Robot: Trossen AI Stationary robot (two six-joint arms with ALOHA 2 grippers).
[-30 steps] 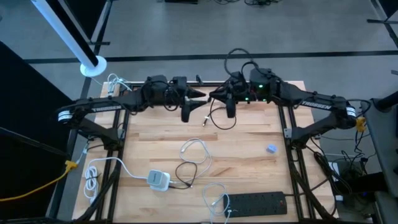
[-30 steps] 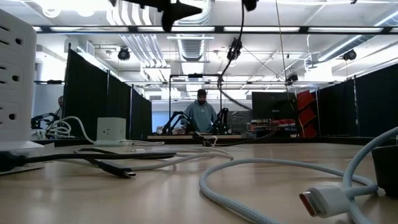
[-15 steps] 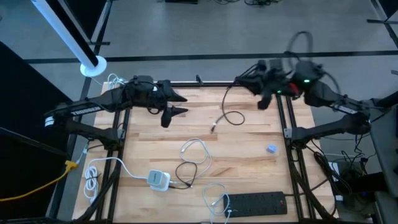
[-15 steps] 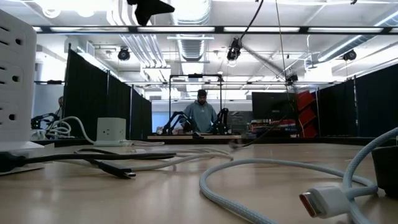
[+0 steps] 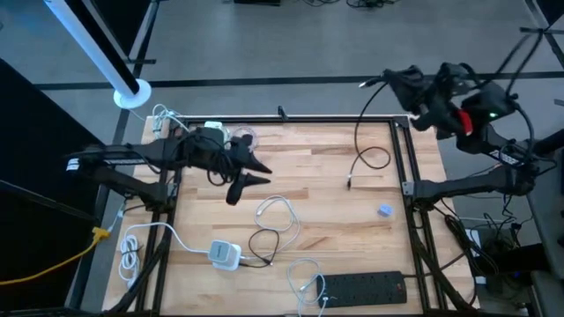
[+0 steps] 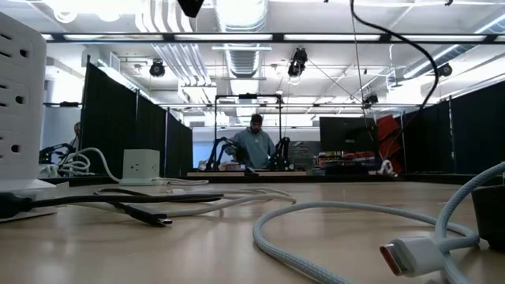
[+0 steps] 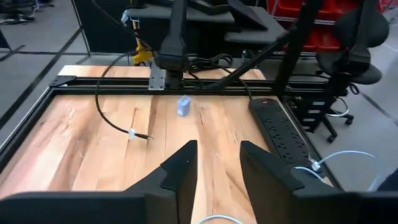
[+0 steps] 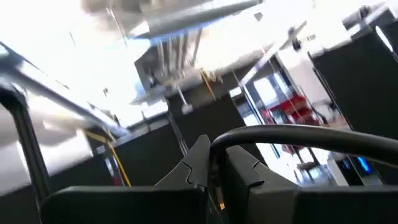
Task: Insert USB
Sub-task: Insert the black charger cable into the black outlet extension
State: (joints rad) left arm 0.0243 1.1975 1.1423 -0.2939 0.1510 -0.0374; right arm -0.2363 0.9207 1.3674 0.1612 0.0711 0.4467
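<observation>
2 arms over a wooden table (image 5: 335,211). left gripper (image 5: 254,172) above the table's left-centre part, fingers (image 7: 180,171) apart with bare wood visible between them, nothing held. right gripper (image 5: 398,84) raised past the table's far right corner, beyond the frame rail, tilted up toward the ceiling in its own wrist view; fingers (image 8: 199,163) nearly together, clamped on a black cable (image 5: 366,150). from the grip, cable arcing down in the high view to a small loop on the wood near the right rail, free end with its plug (image 5: 350,184) lying on the table beside the loop; same cable and plug tip (image 7: 147,136) visible in the left wrist view, well apart from the left gripper.

nearer the front edge: black power strip (image 5: 363,285), white charger block (image 5: 224,254) with a white lead running off to the left, loops of white cable (image 5: 276,214) mid-table, a dark cable (image 5: 264,242) looped just beside the charger. small blue-grey object (image 5: 384,210) alone on the wood near the right rail. in the low view, thick white cable (image 6: 339,217) with a usb connector (image 6: 410,255) close in the foreground, white outlet cube (image 6: 141,167) farther back, a person (image 6: 256,142) seated far off in the room.
</observation>
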